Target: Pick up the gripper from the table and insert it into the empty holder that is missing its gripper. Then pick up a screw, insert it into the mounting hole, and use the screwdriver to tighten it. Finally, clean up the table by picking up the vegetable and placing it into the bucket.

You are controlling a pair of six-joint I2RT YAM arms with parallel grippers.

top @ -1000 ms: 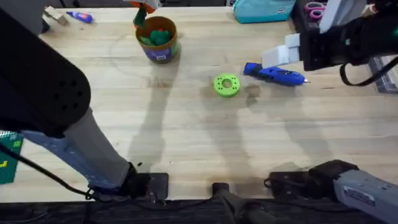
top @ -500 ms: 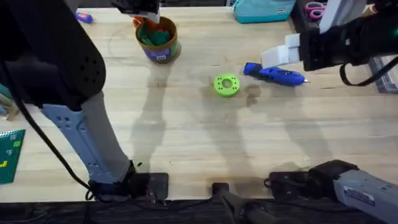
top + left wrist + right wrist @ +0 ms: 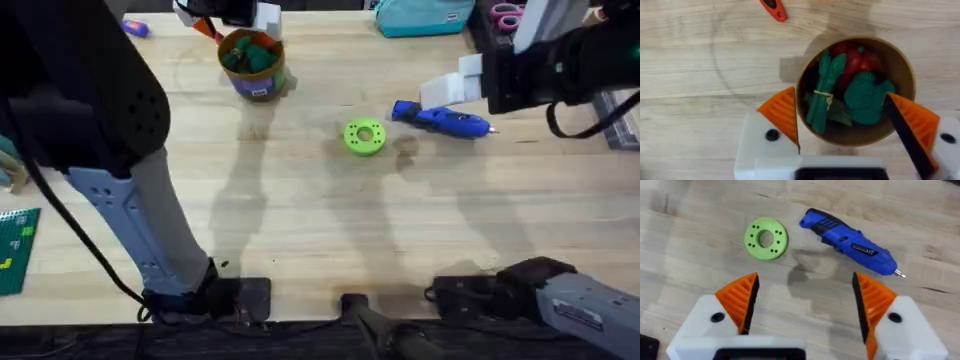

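Note:
The bucket (image 3: 253,64) stands at the back left of the table (image 3: 320,220). The slim dark green vegetable (image 3: 822,92) lies inside the bucket (image 3: 900,65) with a red piece and a knobbly green piece. My left gripper (image 3: 845,125) hangs open just above the bucket, holding nothing; in the overhead view the left gripper (image 3: 240,18) is at the bucket's far side. The blue screwdriver (image 3: 850,242) lies on the wood at the right (image 3: 442,119). My right gripper (image 3: 805,302) hovers open and empty above it. The loose gripper, its holder and the screw are out of view.
A bright green ring (image 3: 364,137) with a centre hole lies left of the screwdriver. A small red tool (image 3: 774,9) lies near the bucket. A blue marker (image 3: 135,27), a teal bag (image 3: 425,15) and pink scissors (image 3: 505,15) line the back edge.
The left arm has swung and its gripper has shifted a little to the right over the bucket. The right arm, ring and screwdriver have stayed still.

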